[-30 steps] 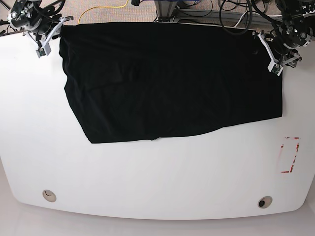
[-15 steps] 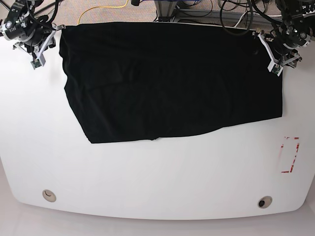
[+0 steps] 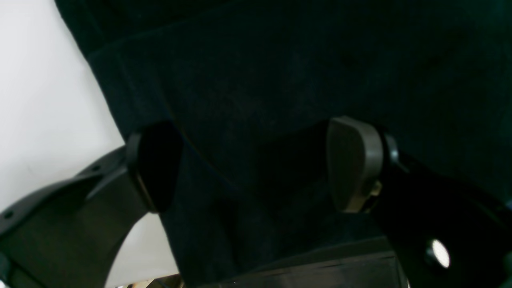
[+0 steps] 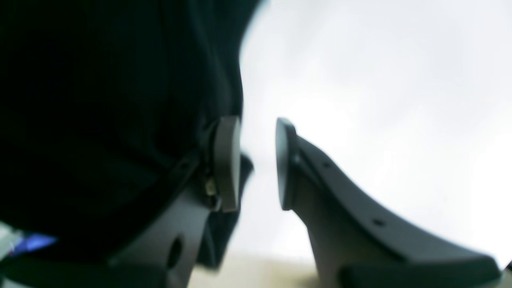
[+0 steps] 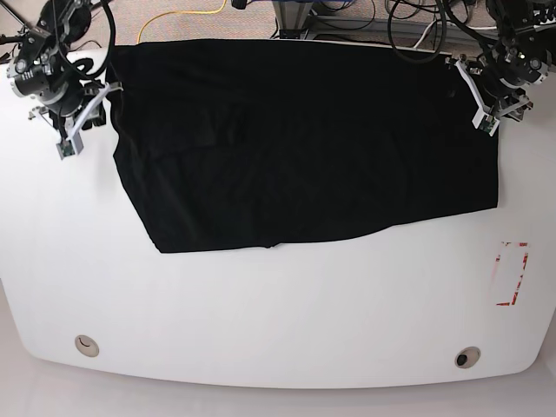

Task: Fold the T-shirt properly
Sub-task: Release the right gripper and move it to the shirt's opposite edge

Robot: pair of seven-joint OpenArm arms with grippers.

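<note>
While flat on the table [image 5: 261, 313], T-shirt [image 5: 295, 139] between wide-spread left end effector [image 3: 256, 164], beside narrowly parted right end effector [image 4: 258, 164].

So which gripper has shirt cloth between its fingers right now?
The left gripper: the T-shirt lies between its open fingers. The right gripper has only bare table in its gap.

A black T-shirt [image 5: 295, 139] lies spread on the white table [image 5: 278, 313], a gripper [image 5: 78, 117] at each upper corner.

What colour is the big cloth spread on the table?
The T-shirt is plain black; no print shows. The base view shows it best.
</note>
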